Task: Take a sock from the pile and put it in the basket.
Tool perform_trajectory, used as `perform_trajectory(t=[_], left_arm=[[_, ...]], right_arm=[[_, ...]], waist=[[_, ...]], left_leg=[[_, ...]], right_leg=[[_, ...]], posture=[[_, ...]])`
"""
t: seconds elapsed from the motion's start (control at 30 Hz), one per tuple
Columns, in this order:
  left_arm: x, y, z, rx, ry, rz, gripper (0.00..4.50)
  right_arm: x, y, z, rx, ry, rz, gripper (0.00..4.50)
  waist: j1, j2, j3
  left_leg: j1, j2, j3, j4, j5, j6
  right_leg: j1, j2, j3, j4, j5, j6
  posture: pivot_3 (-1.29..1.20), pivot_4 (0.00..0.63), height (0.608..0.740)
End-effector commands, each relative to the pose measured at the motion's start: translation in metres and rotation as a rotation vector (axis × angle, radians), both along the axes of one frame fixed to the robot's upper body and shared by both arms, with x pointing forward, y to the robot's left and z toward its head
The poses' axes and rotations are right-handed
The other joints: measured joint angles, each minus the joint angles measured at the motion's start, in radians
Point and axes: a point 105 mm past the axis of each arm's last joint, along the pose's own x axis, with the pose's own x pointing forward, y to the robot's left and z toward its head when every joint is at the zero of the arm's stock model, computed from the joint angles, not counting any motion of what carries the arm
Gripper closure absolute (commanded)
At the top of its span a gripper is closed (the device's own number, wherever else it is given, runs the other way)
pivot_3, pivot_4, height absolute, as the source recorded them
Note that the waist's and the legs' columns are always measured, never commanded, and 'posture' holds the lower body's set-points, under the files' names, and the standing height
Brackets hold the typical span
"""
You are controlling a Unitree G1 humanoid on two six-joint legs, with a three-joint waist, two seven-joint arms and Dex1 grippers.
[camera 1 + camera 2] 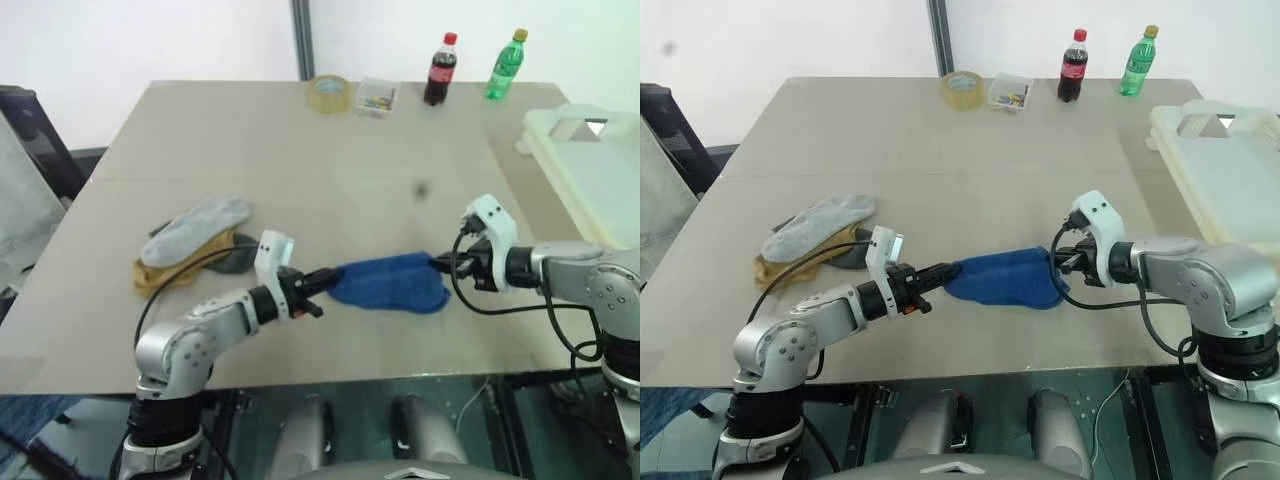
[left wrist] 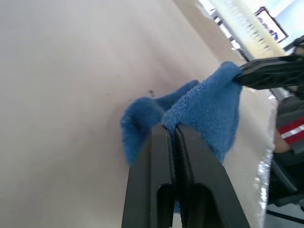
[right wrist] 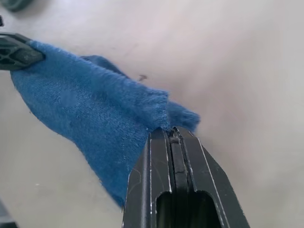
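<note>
Sock [image 1: 392,283]: royal blue, stretched just above table [image 1: 300,170] between both pincers, well apart from basket [image 1: 590,170] at right. Left gripper [image 1: 322,279] and right gripper [image 1: 440,264]: each clamped shut on one end. Risk: fabric could be torn free if opposing pulls are mistimed.

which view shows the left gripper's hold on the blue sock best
The left wrist view: the left gripper fills the foreground, shut on an edge of the sock. The right wrist view catches just its tip on the sock's far end. Both eye views show the sock strung between the left and right gripper, but the pinch looks small there.
</note>
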Motion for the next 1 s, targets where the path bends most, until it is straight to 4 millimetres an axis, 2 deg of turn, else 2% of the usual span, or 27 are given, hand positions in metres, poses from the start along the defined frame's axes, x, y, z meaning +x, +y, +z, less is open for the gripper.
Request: perform_trajectory(t=[0.03,0.2,0.23,0.27,0.3,0.4,0.47,0.5,0.53,0.67,0.73,0.83,0.9,1.0], left_arm=[[0.002,-0.006,-0.008,0.047,-0.021,-0.007,4.34],[0.013,-0.009,-0.008,0.067,-0.047,0.02,4.34],[0.016,-0.009,-0.008,0.075,-0.059,0.026,4.5],[0.019,-0.01,-0.008,0.079,-0.066,0.03,4.5],[0.021,-0.01,-0.007,0.081,-0.071,0.031,4.5],[0.021,-0.014,-0.006,0.096,-0.096,0.013,4.5],[0.02,-0.015,-0.006,0.099,-0.104,-0.003,3.87],[0.02,-0.016,-0.006,0.1,-0.108,-0.009,3.62],[0.019,-0.016,-0.007,0.101,-0.11,-0.013,3.12],[0.014,-0.017,-0.008,0.099,-0.108,-0.045,1.13],[0.014,-0.017,-0.008,0.1,-0.108,-0.049,0.18],[0.012,-0.017,-0.008,0.106,-0.106,-0.058,0.08],[0.013,-0.017,-0.008,0.111,-0.106,-0.054,0.08],[0.015,-0.014,-0.009,0.123,-0.102,-0.036,0.08]], right_arm=[[0.003,-0.002,-0.002,0.0,-0.015,-0.011,4.5],[0.005,-0.007,-0.014,-0.005,0.015,-0.037,4.5],[0.005,-0.009,-0.017,-0.013,0.017,-0.041,4.07],[0.005,-0.01,-0.018,-0.022,0.016,-0.042,3.94],[0.005,-0.011,-0.019,-0.028,0.014,-0.041,3.64],[0.006,-0.013,-0.018,-0.029,-0.007,-0.047,2.34],[0.007,-0.015,-0.009,-0.018,-0.048,-0.049,1.41],[0.007,-0.014,-0.004,-0.016,-0.081,-0.037,1.4],[0.006,-0.012,0.001,-0.007,-0.114,-0.014,1.4],[-0.012,0.02,0.026,0.133,-0.292,0.169,1.4],[-0.02,0.026,0.01,0.12,-0.276,0.202,1.4],[-0.01,0.013,-0.027,-0.023,-0.221,0.098,1.4],[-0.002,0.005,-0.042,-0.056,-0.193,-0.004,1.4],[0.002,-0.002,-0.059,-0.089,-0.167,-0.063,1.4]], waist=[[0.0,0.0,0.0],[0.002,0.0,0.0],[0.002,0.0,0.0],[0.002,0.0,0.0],[0.002,0.0,0.0],[0.0,0.0,0.0],[-0.001,0.0,0.0],[0.0,0.0,0.0],[0.001,0.0,0.0],[0.0,0.0,0.0],[0.0,0.0,0.0],[-0.001,0.0,0.0],[-0.002,0.0,0.0],[-0.002,0.0,0.0]], left_leg=[[0.0,0.0,0.0,0.0,0.0,0.0],[-0.001,0.0,0.0,-0.001,0.0,0.0],[-0.001,0.0,0.0,-0.001,0.0,0.0],[-0.001,0.0,0.0,-0.001,0.0,0.0],[-0.001,0.0,0.0,-0.001,0.0,0.0],[-0.001,0.0,0.0,-0.001,0.0,0.0],[-0.001,0.0,0.0,-0.001,0.0,0.0],[-0.001,0.0,0.0,-0.001,0.0,0.0],[-0.001,0.0,0.0,-0.001,0.0,0.0],[-0.001,0.0,0.0,-0.001,0.0,0.001],[0.0,0.001,0.0,-0.001,0.0,0.0],[0.001,0.001,0.0,-0.001,0.0,0.001],[0.001,0.001,0.001,-0.001,0.0,0.0],[0.002,0.001,0.001,-0.001,0.0,0.0]], right_leg=[[0.0,0.0,0.0,0.0,0.0,0.0],[0.0,0.0,0.0,-0.002,0.0,0.0],[0.0,0.0,0.0,-0.002,0.0,0.0],[0.0,0.0,0.0,-0.002,0.0,0.0],[0.0,0.0,0.0,-0.002,0.0,0.0],[0.0,0.0,0.0,-0.002,0.0,0.0],[0.0,0.0,0.0,-0.002,0.0,0.0],[0.0,0.0,0.0,-0.002,0.0,0.0],[0.0,0.0,0.0,-0.002,0.0,0.0],[0.0,0.0,0.0,-0.002,0.0,0.0],[0.0,0.001,0.0,-0.002,0.0,0.0],[0.002,0.0,-0.001,-0.002,0.0,0.0],[0.002,0.0,0.0,-0.002,0.0,0.0],[0.001,0.0,0.0,-0.002,0.0,0.0]], posture=[[0.0,0.15,0.74],[0.0,0.15,0.74],[0.0,0.15,0.74],[0.0,0.15,0.74],[0.0,0.15,0.74],[0.0,0.15,0.74],[0.0,0.15,0.74],[0.0,0.15,0.74],[0.0,0.15,0.74],[0.0,0.15,0.74],[0.0,0.15,0.74],[0.0,0.15,0.74],[0.0,0.15,0.74],[0.0,0.15,0.74]])
